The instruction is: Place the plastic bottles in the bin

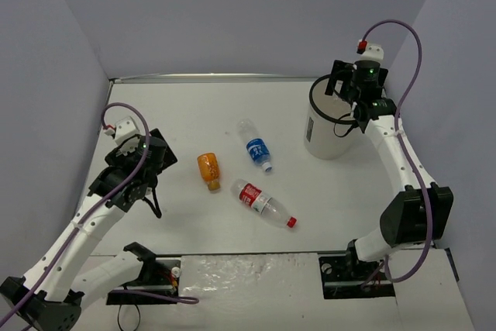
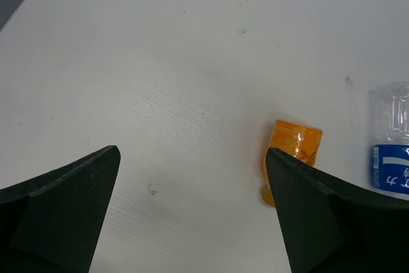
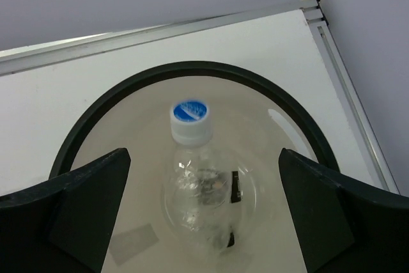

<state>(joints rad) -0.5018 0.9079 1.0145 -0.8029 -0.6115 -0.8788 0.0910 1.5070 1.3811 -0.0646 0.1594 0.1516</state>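
- Both grippers stand wide open and hold nothing. The right gripper hangs over the mouth of the bin, one finger out to each side of the opening.
- Directly below it, inside the bin, a clear bottle stands roughly on end. Its long axis is near vertical and its white, blue-topped cap points up at the wrist camera. Neither finger touches it.
- Only the right wrist view shows that bottle. The top view gives the bin's white wall, small dark label and black rim at the far right of the table, with the gripper over it.
- The left gripper is held over bare table on the left side.
- Just ahead of it and to its right lies the orange bottle, partly hidden behind one finger in the left wrist view. The top view shows it flat, long axis running near to far, cap toward the arm bases.
- Farther right lies the blue-labelled bottle, flat and on a diagonal, cap toward the near right. The left wrist view catches only part of it at the frame's edge.
- The red-labelled bottle lies flat nearer the bases on a similar diagonal, red cap toward the near right. Only the top view shows it.
- These three lie apart from each other and from the bin.
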